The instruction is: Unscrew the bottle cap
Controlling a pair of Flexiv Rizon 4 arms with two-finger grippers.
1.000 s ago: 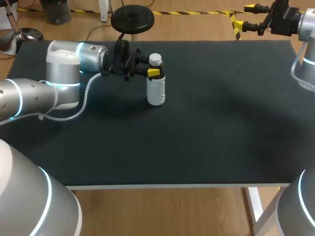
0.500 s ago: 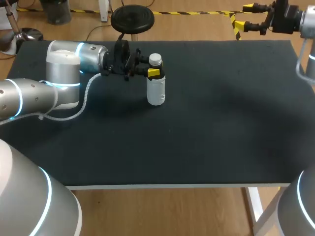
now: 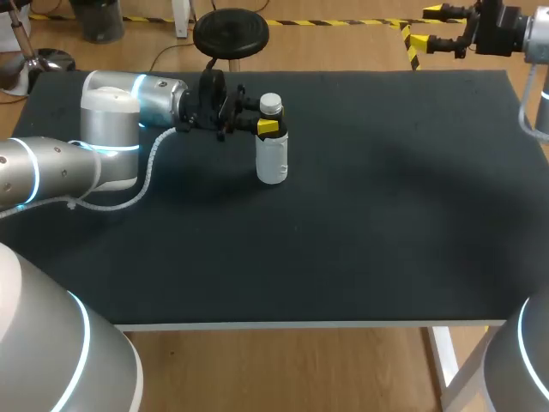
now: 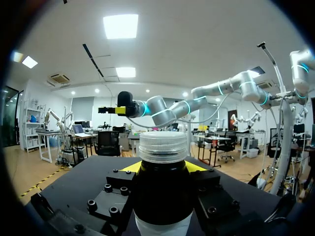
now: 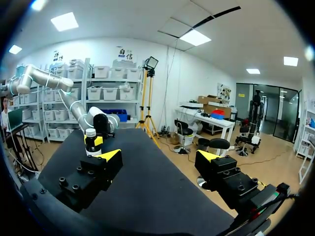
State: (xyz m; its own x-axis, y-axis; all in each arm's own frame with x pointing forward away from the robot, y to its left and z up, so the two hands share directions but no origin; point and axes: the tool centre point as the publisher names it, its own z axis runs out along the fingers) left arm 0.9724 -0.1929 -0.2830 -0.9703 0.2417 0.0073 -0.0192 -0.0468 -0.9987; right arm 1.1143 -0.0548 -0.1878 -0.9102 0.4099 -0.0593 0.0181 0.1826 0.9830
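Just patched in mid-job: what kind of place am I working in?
Likely a robot lab bench: a black-topped table, my left gripper shut on a capped white bottle, my right gripper open beyond the far corner.

White bottle stands upright on the black table, midway across, toward the far edge, ribbed cap on, neck clamped by left gripper.

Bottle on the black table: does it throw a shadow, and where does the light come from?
Head view: the bottle throws only a faint, soft shadow on the table. Left wrist view: ceiling light panels glare overhead; the cap shines, while the bottle's body beneath looks dark. Right wrist view: ceiling light panels again.
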